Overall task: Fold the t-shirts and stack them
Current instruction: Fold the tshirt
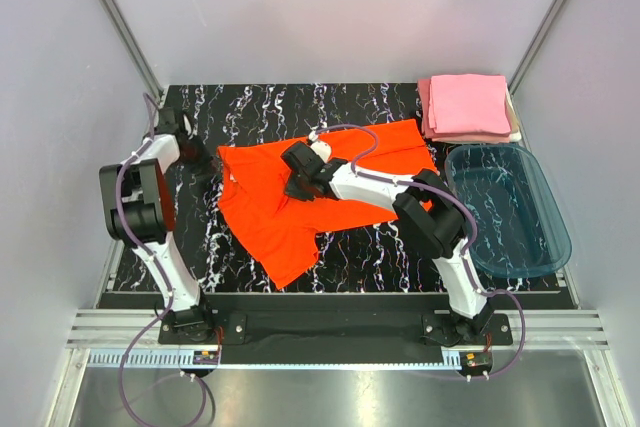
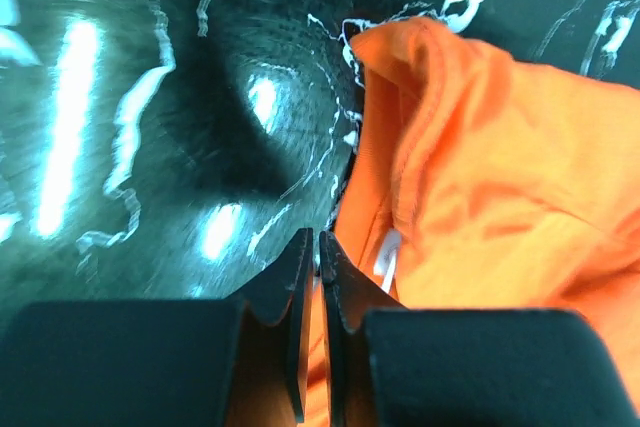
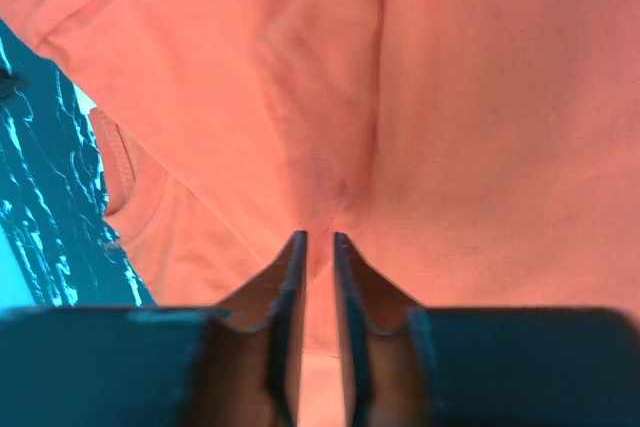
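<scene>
The orange-red t-shirt point(image 1: 270, 222) lies spread and rumpled on the middle of the black marbled mat point(image 1: 260, 107). My left gripper point(image 1: 205, 160) is at its far left corner, with its jaws pressed together on nothing, just left of the cloth edge point(image 2: 480, 177); in the wrist view the gripper point(image 2: 318, 239) shows orange between its fingers. My right gripper point(image 1: 297, 183) is over the shirt's middle, slightly open and holding no cloth; creases run toward the gripper point(image 3: 319, 237). A stack of light pink folded t-shirts point(image 1: 468, 104) sits at the far right corner.
A translucent teal plastic tub point(image 1: 505, 209) stands at the right edge, just in front of the pink stack. Grey walls and metal posts enclose the table. Bare mat shows to the left of the shirt point(image 2: 120, 147).
</scene>
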Tool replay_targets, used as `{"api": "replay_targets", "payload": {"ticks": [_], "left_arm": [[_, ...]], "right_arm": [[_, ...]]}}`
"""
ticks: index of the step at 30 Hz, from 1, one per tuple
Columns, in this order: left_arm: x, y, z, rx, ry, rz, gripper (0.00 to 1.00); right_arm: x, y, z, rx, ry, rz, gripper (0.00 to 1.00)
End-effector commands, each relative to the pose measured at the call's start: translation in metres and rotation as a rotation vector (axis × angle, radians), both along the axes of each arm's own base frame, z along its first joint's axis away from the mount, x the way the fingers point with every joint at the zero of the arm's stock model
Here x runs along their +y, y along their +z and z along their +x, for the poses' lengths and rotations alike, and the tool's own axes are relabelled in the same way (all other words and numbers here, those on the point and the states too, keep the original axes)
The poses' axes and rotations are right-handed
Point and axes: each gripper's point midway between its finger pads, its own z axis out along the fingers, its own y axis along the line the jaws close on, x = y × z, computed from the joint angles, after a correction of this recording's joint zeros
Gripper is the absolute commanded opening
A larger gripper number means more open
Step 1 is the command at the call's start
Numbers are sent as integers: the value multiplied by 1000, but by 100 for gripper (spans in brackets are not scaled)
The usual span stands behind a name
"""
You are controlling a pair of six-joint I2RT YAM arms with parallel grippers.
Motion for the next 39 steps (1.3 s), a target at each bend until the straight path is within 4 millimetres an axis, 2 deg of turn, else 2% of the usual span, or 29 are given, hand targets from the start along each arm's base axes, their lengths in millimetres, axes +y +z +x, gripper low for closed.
{"api": "replay_targets", "payload": {"ticks": [1, 4, 6, 9, 12, 13, 15, 16, 20, 22, 24, 25, 29, 32, 33, 35, 37, 39], "left_arm": [[16, 74, 22, -172, 6, 97, 11], [-3, 94, 36, -243, -53, 21, 11], [-18, 96, 42, -259, -93, -28, 11], [-26, 81, 52, -236, -122, -67, 11], [-28, 58, 57, -192, -129, -92, 10], [-28, 45, 57, -165, -127, -94, 10], [-28, 32, 56, -138, -128, -98, 10], [-28, 19, 52, -107, -127, -99, 10], [-13, -12, 41, -23, -81, -29, 9], [-10, -21, 34, 5, -71, -15, 9], [-9, -22, 35, 6, -64, -8, 9], [-9, -20, 36, 3, -64, -7, 9], [-5, -15, 39, -12, -61, 11, 9], [-5, -17, 40, -8, -67, 16, 9], [-5, -19, 41, -5, -66, 13, 9], [-5, -21, 40, 3, -67, 10, 9], [-4, -23, 41, 5, -67, 13, 9], [-4, -24, 42, 7, -67, 16, 9]], "right_arm": [[3, 31, 2, -65, 14, 33, 25], [-3, 39, 6, -89, -3, 6, 35], [-5, 42, 15, -110, 2, -4, 42], [0, 38, 30, -107, 31, -17, 48], [5, 34, 43, -124, 59, -48, 50], [9, 33, 50, -136, 61, -59, 52], [10, 31, 56, -154, 83, -93, 52], [12, 27, 61, -157, 82, -112, 52], [7, 17, 74, -163, 85, -182, 52], [4, 12, 79, -156, 79, -210, 52], [1, 2, 79, -142, 89, -239, 52], [2, 5, 80, -146, 91, -233, 52], [0, 1, 82, -140, 90, -244, 48], [-8, 1, 84, -142, 74, -263, 34], [-14, 0, 84, -139, 66, -278, 22], [-21, 2, 84, -142, 59, -293, 12], [-34, 7, 81, -144, 39, -315, 11], [-45, 10, 76, -141, 30, -331, 15]]}}
